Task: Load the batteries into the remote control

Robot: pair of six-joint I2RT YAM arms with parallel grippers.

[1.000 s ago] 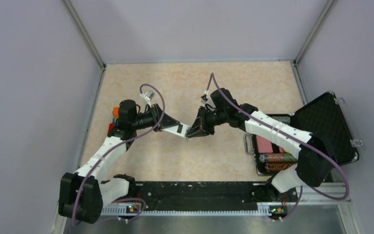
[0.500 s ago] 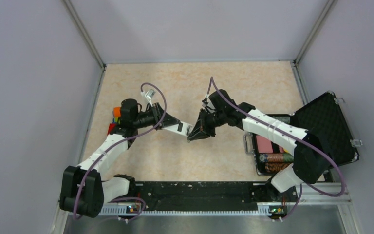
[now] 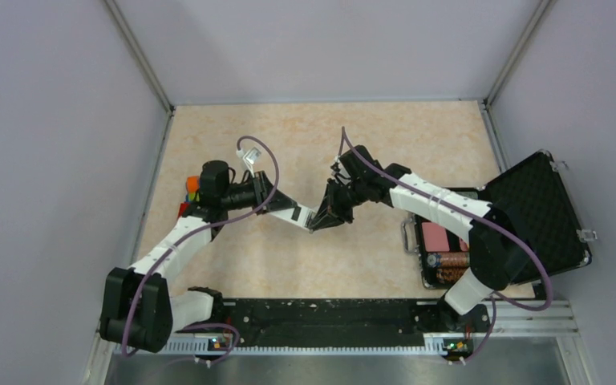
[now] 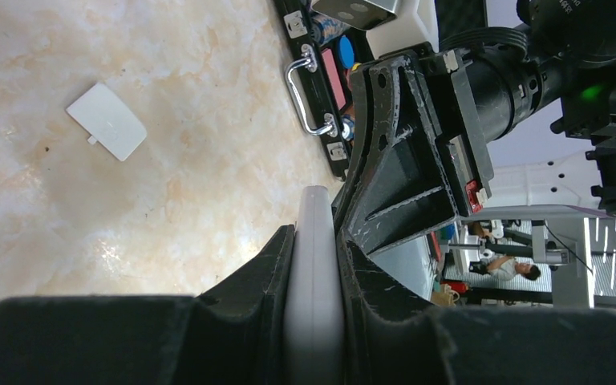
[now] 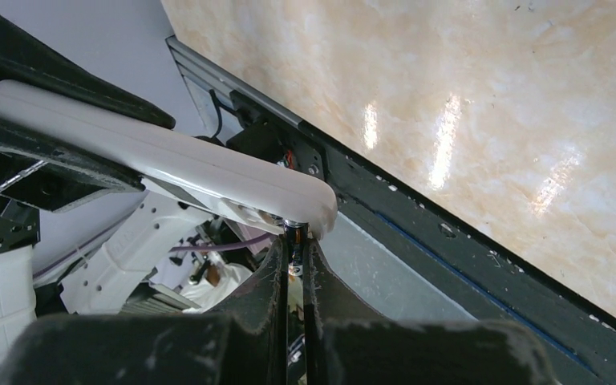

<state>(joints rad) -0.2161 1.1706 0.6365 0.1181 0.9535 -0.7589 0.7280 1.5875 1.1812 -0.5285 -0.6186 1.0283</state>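
Beige tabletop (image 3: 289,265) (glossy) under remote control (image 3: 299,214); lilac walls (image 3: 329,48).

At mid-desk (image 3: 329,144), remote control (image 5: 168,160) between left claw (image 4: 314,241) and right claw (image 5: 295,253); loose cover (image 4: 106,120) lying on desk; open case (image 3: 533,204) at right edge.

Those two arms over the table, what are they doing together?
They are working on a remote. The left gripper clamps the white remote and holds it above the table. The right gripper is shut on a thin dark object, its tip against the remote's end. A small white cover lies on the table, and a case stands open at the right.
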